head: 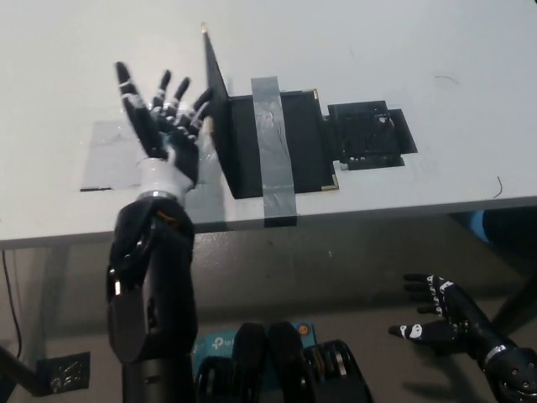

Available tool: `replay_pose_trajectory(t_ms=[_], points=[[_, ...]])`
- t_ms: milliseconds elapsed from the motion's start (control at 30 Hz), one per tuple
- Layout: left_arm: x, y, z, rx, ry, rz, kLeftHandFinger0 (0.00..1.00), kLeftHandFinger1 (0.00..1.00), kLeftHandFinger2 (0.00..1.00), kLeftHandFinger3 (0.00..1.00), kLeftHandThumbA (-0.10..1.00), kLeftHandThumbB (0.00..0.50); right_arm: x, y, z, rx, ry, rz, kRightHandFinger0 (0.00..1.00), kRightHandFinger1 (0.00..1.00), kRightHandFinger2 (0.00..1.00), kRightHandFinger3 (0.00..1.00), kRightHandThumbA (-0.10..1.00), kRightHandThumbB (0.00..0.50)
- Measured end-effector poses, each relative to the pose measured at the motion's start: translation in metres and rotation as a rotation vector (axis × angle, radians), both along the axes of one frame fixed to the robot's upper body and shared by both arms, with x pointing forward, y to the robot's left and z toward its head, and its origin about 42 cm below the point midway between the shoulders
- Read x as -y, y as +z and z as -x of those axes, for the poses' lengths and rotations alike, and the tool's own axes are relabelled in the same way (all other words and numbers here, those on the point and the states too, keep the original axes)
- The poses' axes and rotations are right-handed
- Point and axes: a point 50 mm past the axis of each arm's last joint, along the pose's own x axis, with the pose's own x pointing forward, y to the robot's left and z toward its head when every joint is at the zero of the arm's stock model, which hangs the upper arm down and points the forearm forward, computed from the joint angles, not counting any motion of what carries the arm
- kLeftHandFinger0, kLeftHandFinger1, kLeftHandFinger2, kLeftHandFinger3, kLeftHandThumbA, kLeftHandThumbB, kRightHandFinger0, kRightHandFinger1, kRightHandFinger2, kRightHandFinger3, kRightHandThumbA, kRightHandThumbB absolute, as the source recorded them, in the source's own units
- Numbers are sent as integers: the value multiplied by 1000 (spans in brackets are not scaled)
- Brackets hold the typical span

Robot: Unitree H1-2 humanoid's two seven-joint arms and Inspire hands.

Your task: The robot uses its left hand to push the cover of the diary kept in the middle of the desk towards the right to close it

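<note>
The desk (403, 34) spreads out under everything, and right at the fingertips of the left hand (164, 126) stands the diary (277, 143), its cover (215, 92) tipped up near vertical. The hand grips nothing, fingers spread, pressing its little-finger edge against the cover's outer face. The risk, as I read it: the cover could slip off the hand's edge and drop back open leftward (it sits right at the balance point). Right of the hand, a grey tape strip (274, 143) pins the base page, which should stop the book sliding. The right hand (445, 315) hangs below the desk edge, fingers apart, idle.
</note>
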Motion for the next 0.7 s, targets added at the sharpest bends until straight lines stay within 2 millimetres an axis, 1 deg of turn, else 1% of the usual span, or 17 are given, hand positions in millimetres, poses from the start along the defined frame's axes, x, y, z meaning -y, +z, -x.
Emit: replay_pose_trajectory(t_ms=[67, 100, 167, 200, 233, 267, 300, 333, 433, 467, 533, 600, 667, 700], points=[[8, -3, 1, -6, -21, -23, 1000, 1000, 1000, 1000, 1000, 225, -2, 2, 0, 4, 10, 4, 787, 832, 823, 829, 1000, 456], [10, -5, 1, -11, -28, -32, 1000, 1000, 1000, 1000, 1000, 227, -3, 3, 0, 7, 14, 5, 777, 823, 818, 827, 1000, 454], [14, -14, 3, -29, -35, -40, 1000, 1000, 1000, 1000, 1000, 223, -5, 6, -1, 13, 22, 6, 780, 822, 818, 827, 1000, 460], [18, -23, 5, -52, -42, -43, 1000, 1000, 1000, 1000, 1000, 251, -4, 6, -1, 15, 26, 10, 787, 823, 816, 821, 1000, 459], [21, -28, 6, -68, -49, -45, 1000, 1000, 1000, 1000, 1000, 262, -4, 6, -1, 13, 29, 12, 785, 821, 813, 818, 1000, 462], [24, -33, 7, -80, -57, -49, 1000, 1000, 1000, 1000, 1000, 260, -4, 6, -1, 12, 31, 13, 790, 822, 806, 811, 1000, 454], [31, -38, 7, -93, -74, -65, 1000, 1000, 1000, 1000, 1000, 257, -5, 6, -1, 10, 34, 12, 795, 822, 801, 805, 1000, 459], [37, -41, 7, -98, -89, -85, 1000, 1000, 1000, 1000, 1000, 263, -6, 6, -1, 8, 37, 11, 787, 817, 796, 800, 1000, 454], [50, -44, 7, -95, -122, -136, 1000, 1000, 1000, 1000, 1000, 236, -10, 5, -1, 1, 52, 16, 760, 808, 791, 797, 1000, 446], [53, -45, 8, -95, -128, -147, 1000, 1000, 1000, 1000, 1000, 246, -11, 5, 0, -1, 58, 18, 738, 792, 779, 784, 1000, 441], [57, -50, 7, -104, -137, -171, 1000, 1000, 1000, 1000, 1000, 234, -12, 5, 0, -4, 67, 23, 747, 801, 790, 783, 1000, 433], [60, -60, 6, -127, -143, -190, 1000, 1000, 1000, 1000, 1000, 260, -13, 5, -1, -4, 79, 28, 746, 799, 787, 775, 1000, 420], [61, -69, 7, -147, -148, -212, 1000, 1000, 1000, 1000, 1000, 262, -16, 7, -3, -1, 93, 32, 730, 794, 787, 776, 1000, 417], [61, -72, 7, -151, -149, -219, 1000, 1000, 1000, 1000, 1000, 262, -18, 8, -4, 1, 99, 33, 720, 791, 785, 773, 1000, 427]])
